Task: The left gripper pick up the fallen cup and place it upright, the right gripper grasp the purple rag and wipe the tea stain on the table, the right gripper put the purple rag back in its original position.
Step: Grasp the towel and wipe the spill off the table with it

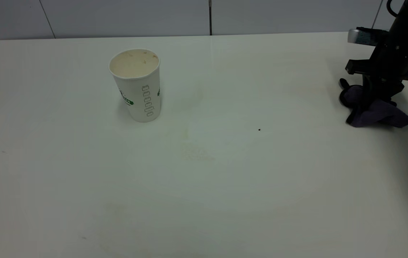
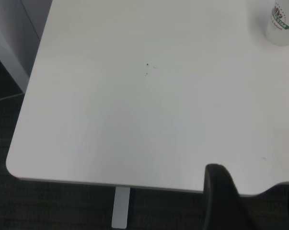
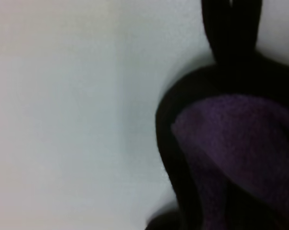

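Gripping purple rag [image 1: 376,113]: right end effector [image 1: 370,107] (table [image 1: 225,197] edge) | cup [image 1: 137,86] upright

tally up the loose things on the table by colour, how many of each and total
white: 1, the cup, standing upright on the table
purple: 1, the rag, bunched at the table's right side under the right claw
total: 2
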Controlling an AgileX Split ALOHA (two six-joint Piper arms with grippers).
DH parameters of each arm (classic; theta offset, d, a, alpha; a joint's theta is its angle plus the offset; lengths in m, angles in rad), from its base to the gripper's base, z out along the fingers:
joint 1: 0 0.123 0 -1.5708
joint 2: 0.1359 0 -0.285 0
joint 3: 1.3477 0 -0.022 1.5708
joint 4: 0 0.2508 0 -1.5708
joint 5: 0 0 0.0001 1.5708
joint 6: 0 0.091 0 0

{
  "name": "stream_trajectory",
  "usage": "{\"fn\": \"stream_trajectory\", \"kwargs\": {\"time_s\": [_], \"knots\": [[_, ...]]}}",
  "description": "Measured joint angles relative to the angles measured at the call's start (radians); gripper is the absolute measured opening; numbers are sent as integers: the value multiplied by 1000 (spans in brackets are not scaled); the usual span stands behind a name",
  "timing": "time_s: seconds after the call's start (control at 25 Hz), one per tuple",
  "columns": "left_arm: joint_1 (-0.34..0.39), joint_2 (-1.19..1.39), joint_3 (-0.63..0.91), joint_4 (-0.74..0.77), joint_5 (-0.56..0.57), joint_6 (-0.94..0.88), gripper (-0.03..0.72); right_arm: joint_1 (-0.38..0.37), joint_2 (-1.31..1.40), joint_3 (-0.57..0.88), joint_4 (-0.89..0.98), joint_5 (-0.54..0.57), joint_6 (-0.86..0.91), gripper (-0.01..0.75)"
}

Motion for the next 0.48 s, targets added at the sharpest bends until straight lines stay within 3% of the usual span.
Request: {"fn": "stream_trajectory", "kwargs": {"time_s": [0.12, 0.24, 0.28, 0.36, 0.48], "knots": [[0, 0, 0, 0, 0, 0, 377, 0, -6, 0, 2, 0, -16, 291], [0, 0, 0, 0, 0, 0, 377, 0, -26, 6, -8, 0, -75, 596], [0, 0, 0, 0, 0, 0, 377, 0, -33, 8, -11, 5, -87, 659], [0, 0, 0, 0, 0, 0, 377, -2, -60, 10, -10, 23, -103, 709], [0, 0, 0, 0, 0, 0, 377, -3, -135, 11, -10, 89, -107, 725]]}}
